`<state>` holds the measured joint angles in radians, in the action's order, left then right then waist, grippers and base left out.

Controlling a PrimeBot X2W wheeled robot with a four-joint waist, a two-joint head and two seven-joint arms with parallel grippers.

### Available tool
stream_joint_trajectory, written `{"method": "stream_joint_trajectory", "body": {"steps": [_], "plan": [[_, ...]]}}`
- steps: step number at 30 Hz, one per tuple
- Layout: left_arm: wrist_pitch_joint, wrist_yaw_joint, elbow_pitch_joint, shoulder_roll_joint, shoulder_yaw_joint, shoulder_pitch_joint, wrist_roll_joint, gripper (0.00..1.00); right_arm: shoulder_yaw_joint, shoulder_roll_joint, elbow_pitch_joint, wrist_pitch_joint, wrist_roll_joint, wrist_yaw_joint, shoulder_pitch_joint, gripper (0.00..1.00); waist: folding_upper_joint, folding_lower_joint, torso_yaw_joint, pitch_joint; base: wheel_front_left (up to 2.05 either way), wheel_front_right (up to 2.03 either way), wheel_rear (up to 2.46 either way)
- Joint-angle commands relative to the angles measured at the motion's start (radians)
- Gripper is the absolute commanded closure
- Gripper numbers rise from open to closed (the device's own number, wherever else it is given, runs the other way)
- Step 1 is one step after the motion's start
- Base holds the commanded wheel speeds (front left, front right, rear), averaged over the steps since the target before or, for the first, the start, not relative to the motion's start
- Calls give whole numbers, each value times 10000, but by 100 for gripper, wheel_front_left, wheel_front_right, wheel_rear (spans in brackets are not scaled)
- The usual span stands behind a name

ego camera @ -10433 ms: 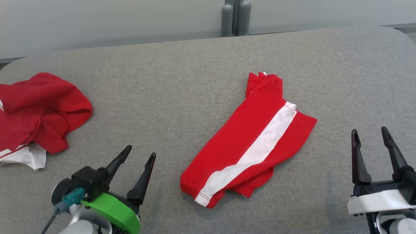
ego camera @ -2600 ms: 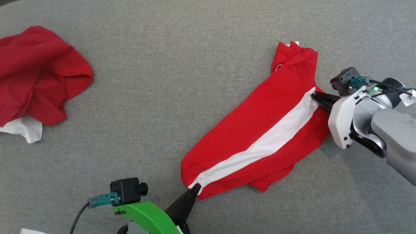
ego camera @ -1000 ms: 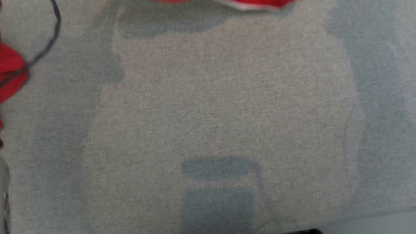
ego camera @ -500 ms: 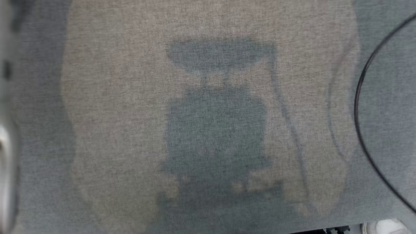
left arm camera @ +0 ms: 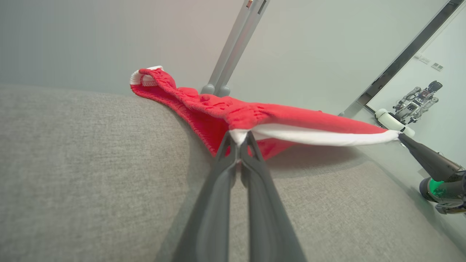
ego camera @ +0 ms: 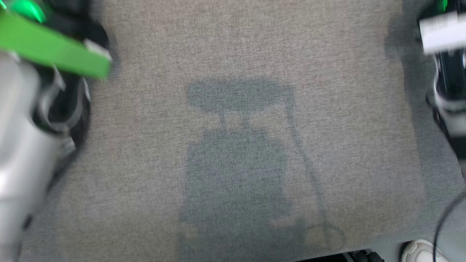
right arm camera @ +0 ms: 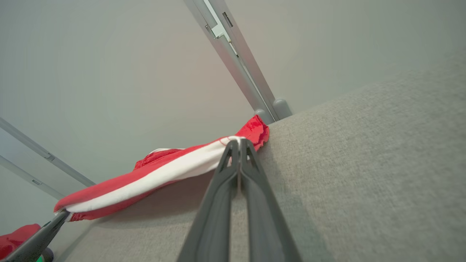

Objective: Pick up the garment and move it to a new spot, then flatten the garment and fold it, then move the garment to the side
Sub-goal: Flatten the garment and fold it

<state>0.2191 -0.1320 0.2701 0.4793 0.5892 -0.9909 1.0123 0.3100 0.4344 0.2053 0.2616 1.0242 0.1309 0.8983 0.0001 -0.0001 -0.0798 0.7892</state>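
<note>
The garment is red with a white stripe and hangs stretched between my two grippers, lifted off the grey cushion, with its far end trailing on the surface. In the left wrist view my left gripper is shut on the white stripe's end, and my right gripper pinches the other end. The right wrist view has my right gripper shut on the garment and my left gripper at the lower left. In the blurred head view, the left arm's green bracket and the right arm sit in the upper corners.
The grey upholstered surface spreads below, its front edge at the bottom. A second red garment lies to the left. Grey posts stand behind the surface. Another robot stands far off.
The head camera has swung down over the cushion. Both arms have come into its upper corners. The garment, flat on the surface earlier, is now lifted between both shut grippers.
</note>
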Motion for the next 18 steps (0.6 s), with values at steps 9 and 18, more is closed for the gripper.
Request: {"method": "stream_joint_trajectory", "body": {"steps": [9,18], "plan": [[296,1143,-3070,449,958,5682,466,100,-1079,641,-2650,5,-335,-3,-6090,100,-1,1,100,-2810,0,0,0],[235,2415,-5775,524,1387,9156,1822,100,-3004,-85,-4702,-68,-585,-1,-10593,100,-1,1,218,-3559,0,0,0]]}}
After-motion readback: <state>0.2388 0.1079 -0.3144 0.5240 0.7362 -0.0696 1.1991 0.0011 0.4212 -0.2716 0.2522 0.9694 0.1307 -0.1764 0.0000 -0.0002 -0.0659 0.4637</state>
